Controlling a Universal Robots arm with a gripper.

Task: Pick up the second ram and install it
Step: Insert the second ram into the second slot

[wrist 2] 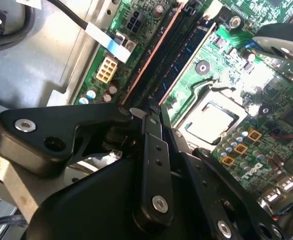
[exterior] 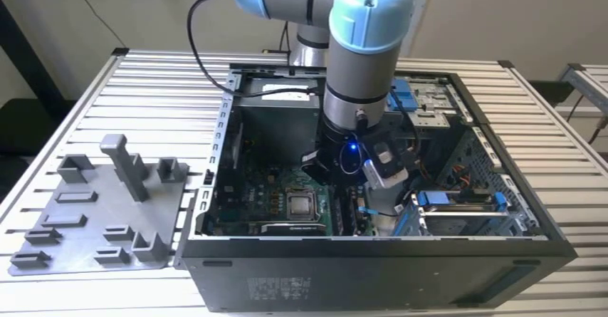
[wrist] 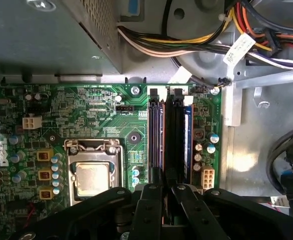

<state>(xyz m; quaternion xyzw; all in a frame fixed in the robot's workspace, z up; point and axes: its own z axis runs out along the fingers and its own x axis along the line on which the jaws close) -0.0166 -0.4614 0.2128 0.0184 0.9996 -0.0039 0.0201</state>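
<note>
Exterior view: the arm (exterior: 361,60) reaches straight down into an open computer case (exterior: 380,237) lying on its side on the slatted tabletop (exterior: 161,82), so the board inside faces up for work from above.
Fixture plate: a grey plate (exterior: 95,217) with upright posts lies beside the case, near the tabletop edge at the exterior view's left. No stick shows on its posts.
Claw: in the first wrist view the claw (wrist: 169,189) is low over the green motherboard (wrist: 101,110), with its fingers drawn close together. It appears clenched on the memory stick.
Memory stick: the memory stick (wrist: 170,140) shows edge-on as a long dark strip running away from the fingertips, held upright and lengthwise. That is judged to be so its lower edge can meet a slot squarely.
Slots: the long black slots (wrist: 156,135) run parallel to the stick and just beside it, and the slot latches lie at the far end.
Seating: whether the stick is pressed home or only resting in the slot cannot be told.
Neighbours: the processor socket (wrist: 91,177) lies near the slots on one side. Bundled power cables (wrist: 186,45) lie beyond the board's edge, apart from the claw.
</note>
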